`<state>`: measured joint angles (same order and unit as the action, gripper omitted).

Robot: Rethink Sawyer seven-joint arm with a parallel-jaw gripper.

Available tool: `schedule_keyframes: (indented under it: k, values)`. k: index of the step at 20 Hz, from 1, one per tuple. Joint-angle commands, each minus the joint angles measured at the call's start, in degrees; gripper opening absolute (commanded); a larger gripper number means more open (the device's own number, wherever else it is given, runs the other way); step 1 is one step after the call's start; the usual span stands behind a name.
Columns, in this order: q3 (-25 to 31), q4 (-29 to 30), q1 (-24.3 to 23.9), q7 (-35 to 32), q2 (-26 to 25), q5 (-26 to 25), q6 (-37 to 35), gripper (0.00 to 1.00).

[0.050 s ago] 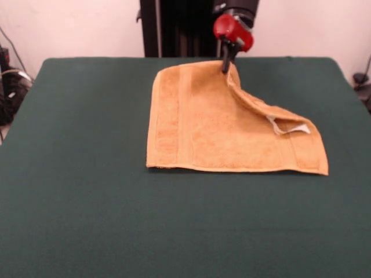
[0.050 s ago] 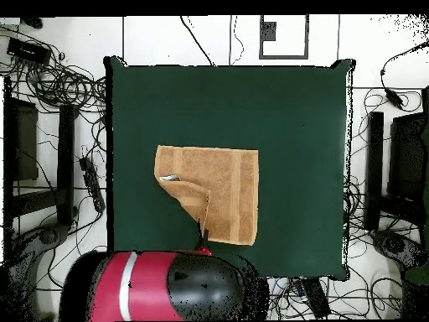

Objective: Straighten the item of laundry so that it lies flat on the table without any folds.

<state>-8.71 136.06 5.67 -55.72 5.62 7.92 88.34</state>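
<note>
The item of laundry (image 1: 214, 124), an orange-tan terry towel, lies on the dark green table (image 1: 81, 185) a little toward the robot's side. Its far right corner is pulled up into a peak, and a folded flap runs from there down to the right edge. A small white tag (image 1: 288, 128) shows on that flap. My gripper (image 1: 226, 66) comes down from above and is shut on the raised corner. From overhead, the towel (image 2: 226, 184) shows the flap along its left side, and the gripper (image 2: 204, 228) meets it near the table's (image 2: 293, 117) bottom edge.
Green cloth surrounds the towel on all sides, widest in front of it. Cables and black equipment (image 2: 50, 84) lie on the floor around the table. The red and black arm (image 2: 159, 287) hangs over the table's edge on the robot's side.
</note>
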Motion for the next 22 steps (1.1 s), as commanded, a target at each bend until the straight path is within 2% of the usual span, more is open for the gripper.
schedule_keyframes:
  k: [1, 6, 10, 15, 18, 20, 22]
  values:
    - [-1.7, -10.5, 5.6, -9.4, -1.4, 6.3, 7.2, 0.0]
    - [-4.7, -13.5, 9.0, -6.9, -4.4, 7.2, 7.9, 0.0]
    - [-5.6, -19.0, 10.2, -6.8, -10.1, 8.8, 9.6, 0.0]
    - [-8.2, -25.0, 11.7, -6.5, -17.2, 9.4, 17.0, 0.0]
    - [-9.3, -27.7, 12.7, -5.3, -20.2, 10.5, 19.1, 0.0]
    - [-10.1, -29.2, 13.5, -3.8, -22.0, 11.8, 19.2, 0.0]
    - [-10.5, -29.4, 14.1, -1.9, -22.6, 13.4, 16.3, 0.0]
